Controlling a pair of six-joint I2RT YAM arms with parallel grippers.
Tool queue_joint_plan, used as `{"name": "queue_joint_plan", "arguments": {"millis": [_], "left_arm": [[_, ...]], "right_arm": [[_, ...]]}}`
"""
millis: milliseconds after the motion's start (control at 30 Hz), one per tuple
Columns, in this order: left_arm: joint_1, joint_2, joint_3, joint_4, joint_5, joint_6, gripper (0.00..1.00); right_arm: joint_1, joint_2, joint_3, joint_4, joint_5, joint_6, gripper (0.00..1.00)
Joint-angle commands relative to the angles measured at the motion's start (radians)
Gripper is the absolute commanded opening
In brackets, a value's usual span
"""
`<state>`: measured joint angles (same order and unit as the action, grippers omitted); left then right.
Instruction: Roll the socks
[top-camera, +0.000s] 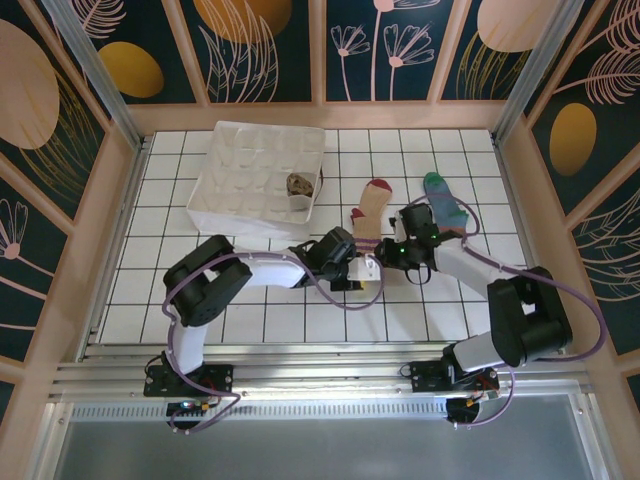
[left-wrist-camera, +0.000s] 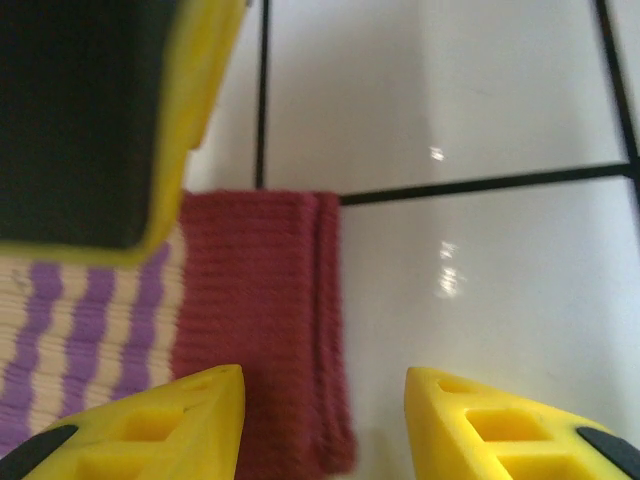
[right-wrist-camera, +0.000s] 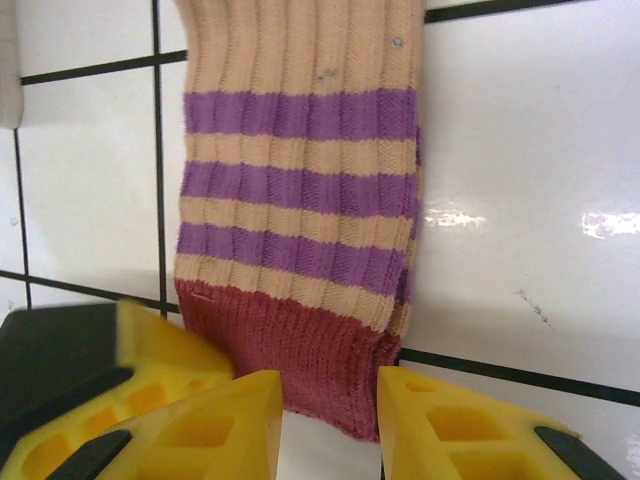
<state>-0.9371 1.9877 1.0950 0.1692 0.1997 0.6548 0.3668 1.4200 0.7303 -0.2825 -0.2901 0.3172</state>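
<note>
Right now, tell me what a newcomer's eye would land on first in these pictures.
The striped sock lies flat in the middle of the table, with the left gripper and right gripper both crowding its red cuff, jaws apart. To its right lies a blue-grey sock with a green toe. To its left a white box holds a rolled brown sock.

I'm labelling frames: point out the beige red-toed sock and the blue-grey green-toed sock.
beige red-toed sock (top-camera: 373, 210), top view, on its beige foot.
blue-grey green-toed sock (top-camera: 449, 208), top view, on its blue middle.
</note>
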Motion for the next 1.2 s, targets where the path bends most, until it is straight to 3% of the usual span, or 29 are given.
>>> {"name": "queue_joint_plan", "arguments": {"millis": [0,133,267,300,533,700,867,967,1033,1167], "left_arm": [[0.0,0.055,0.033,0.008,-0.056,0.015,0.46],[0.0,0.098,0.076,-0.03,-0.06,0.008,0.4],[0.003,0.132,0.133,-0.132,-0.024,-0.023,0.02],[0.006,0.12,0.126,-0.142,0.0,-0.03,0.0],[0.079,0.012,0.11,-0.337,0.323,-0.102,0.0],[0.144,0.033,0.167,-0.542,0.485,-0.102,0.0],[0.191,0.12,0.267,-0.706,0.575,-0.114,0.0],[0.209,0.12,0.283,-0.732,0.602,-0.111,0.0],[0.224,0.119,0.298,-0.767,0.618,-0.097,0.0],[0.247,0.132,0.336,-0.869,0.635,-0.048,0.0]], "right_arm": [[0.005,-0.047,-0.031,0.04,-0.021,-0.057,0.32],[0.002,-0.11,-0.077,0.073,-0.04,-0.065,0.33],[-0.031,-0.192,-0.15,0.155,-0.091,-0.052,0.36],[-0.037,-0.214,-0.166,0.175,-0.099,-0.053,0.37],[-0.007,-0.306,-0.25,0.285,-0.151,-0.145,0.43],[0.038,-0.233,-0.221,0.29,-0.208,-0.192,0.5],[0.095,-0.149,-0.184,0.295,-0.238,-0.205,0.53],[0.164,-0.177,-0.218,0.402,-0.231,-0.193,0.53],[0.246,-0.229,-0.264,0.506,-0.152,-0.22,0.53],[0.315,-0.3,-0.335,0.613,-0.014,-0.26,0.54]]}}
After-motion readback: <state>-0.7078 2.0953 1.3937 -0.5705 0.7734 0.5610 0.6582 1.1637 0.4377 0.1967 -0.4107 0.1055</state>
